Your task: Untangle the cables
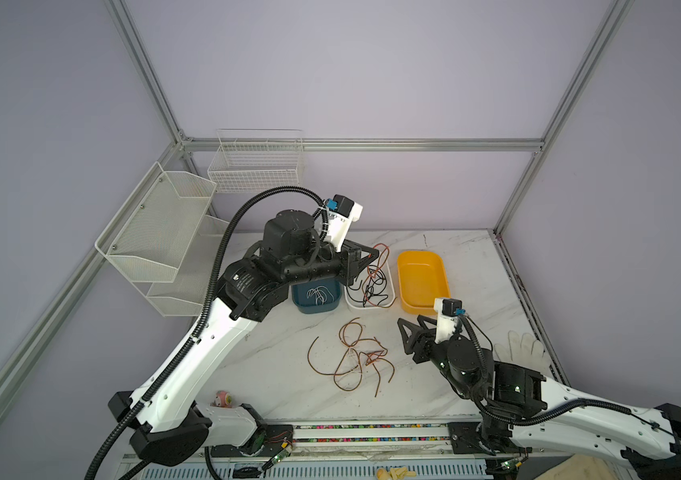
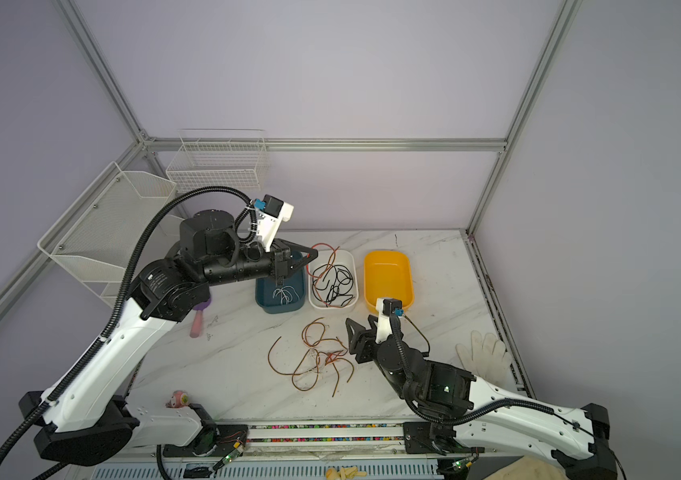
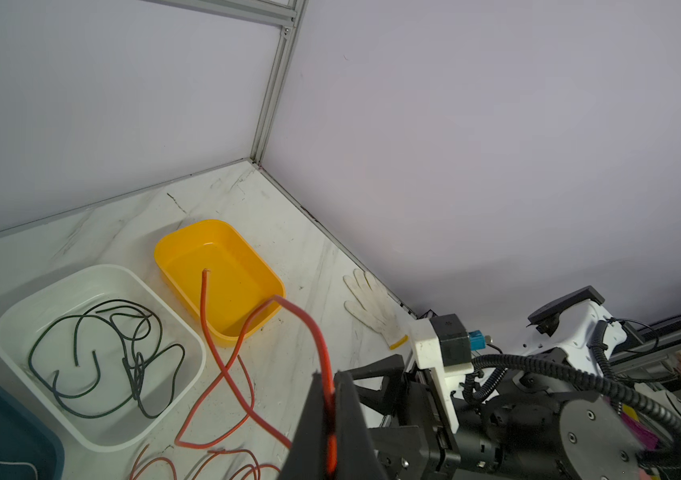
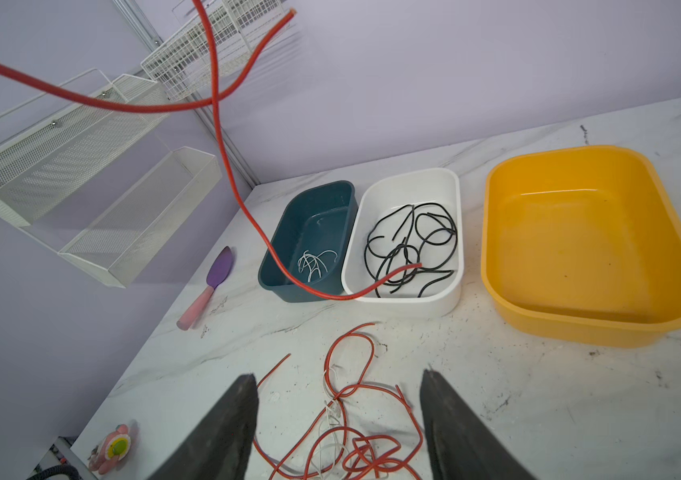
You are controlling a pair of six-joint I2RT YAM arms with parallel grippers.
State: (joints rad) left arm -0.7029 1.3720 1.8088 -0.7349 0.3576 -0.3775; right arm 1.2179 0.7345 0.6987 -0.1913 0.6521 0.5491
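Orange-red cables [image 4: 222, 137], yellow tub [image 1: 421, 270], white marbled table [image 1: 272, 365]

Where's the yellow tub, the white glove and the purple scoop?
yellow tub [image 4: 579, 249], right wrist view, bare floor.
white glove [image 3: 374, 311], left wrist view, palm.
purple scoop [image 4: 222, 266], right wrist view, purple blade.

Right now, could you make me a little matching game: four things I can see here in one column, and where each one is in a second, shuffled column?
Things
1. black cables
2. white cables
3. raised red cable
4. glove

Places
A. in the blue tub
B. on the table, by its right edge
C. pinched in the left jaws
D. in the white tub

Pairs: 1-D, 2-A, 3-C, 4-B.
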